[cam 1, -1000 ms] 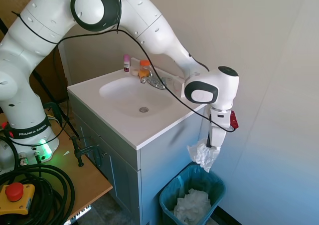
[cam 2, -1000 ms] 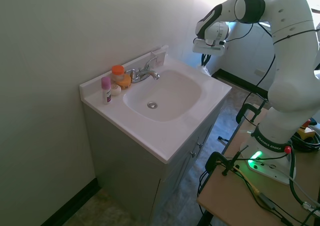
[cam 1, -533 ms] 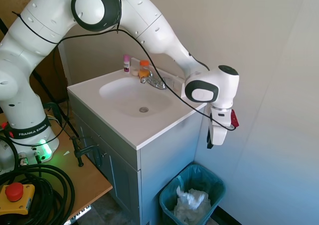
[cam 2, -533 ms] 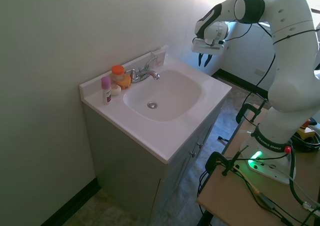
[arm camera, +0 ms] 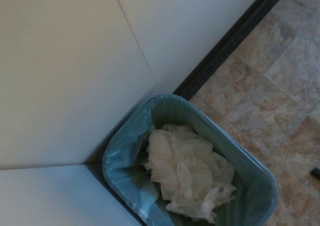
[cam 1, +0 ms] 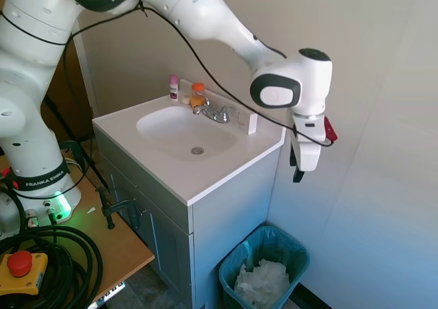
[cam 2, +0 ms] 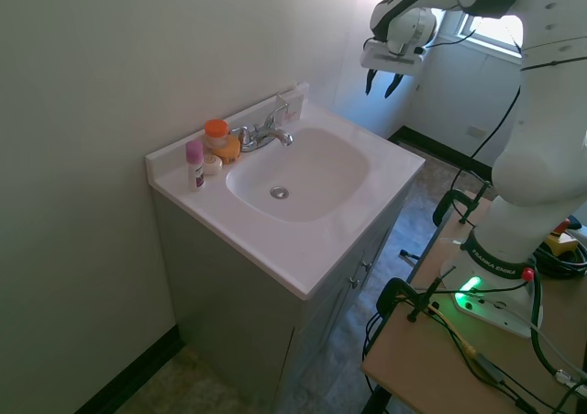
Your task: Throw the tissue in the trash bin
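Jaws spread and empty, hanging high above the tissue (cam 1: 263, 281) inside the trash bin (cam 1: 295, 255).

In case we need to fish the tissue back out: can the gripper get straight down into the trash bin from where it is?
Probably yes. The gripper hangs open above the trash bin, nothing lies between them, and the paper sits exposed near the top.

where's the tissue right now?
In the trash bin, on the floor beside the vanity cabinet, near the wall. White paper fills the liner; the tissue cannot be told apart. The gripper is open above, holding nothing.
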{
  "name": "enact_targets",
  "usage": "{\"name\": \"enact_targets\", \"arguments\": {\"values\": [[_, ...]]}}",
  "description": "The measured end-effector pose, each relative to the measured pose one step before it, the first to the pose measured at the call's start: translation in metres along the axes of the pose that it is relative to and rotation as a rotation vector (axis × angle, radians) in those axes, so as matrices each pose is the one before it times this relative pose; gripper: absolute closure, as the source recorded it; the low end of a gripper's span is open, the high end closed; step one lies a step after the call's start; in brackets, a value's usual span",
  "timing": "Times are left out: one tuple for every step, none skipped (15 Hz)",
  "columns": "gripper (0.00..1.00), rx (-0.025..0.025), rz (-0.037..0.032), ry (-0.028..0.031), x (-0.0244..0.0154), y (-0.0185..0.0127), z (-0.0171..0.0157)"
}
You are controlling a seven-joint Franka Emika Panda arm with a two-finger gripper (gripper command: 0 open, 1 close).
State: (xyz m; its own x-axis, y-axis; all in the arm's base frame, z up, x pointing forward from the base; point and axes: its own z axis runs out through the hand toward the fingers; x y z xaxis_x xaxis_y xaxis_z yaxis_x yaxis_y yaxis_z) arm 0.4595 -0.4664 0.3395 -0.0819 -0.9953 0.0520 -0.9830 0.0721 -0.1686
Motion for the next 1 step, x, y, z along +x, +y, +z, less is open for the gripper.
{"name": "enact_targets", "arguments": {"values": [[0.0, 0.01567, -0.01374, 0.00507, -0.00426, 0.00848, -0.02193]]}}
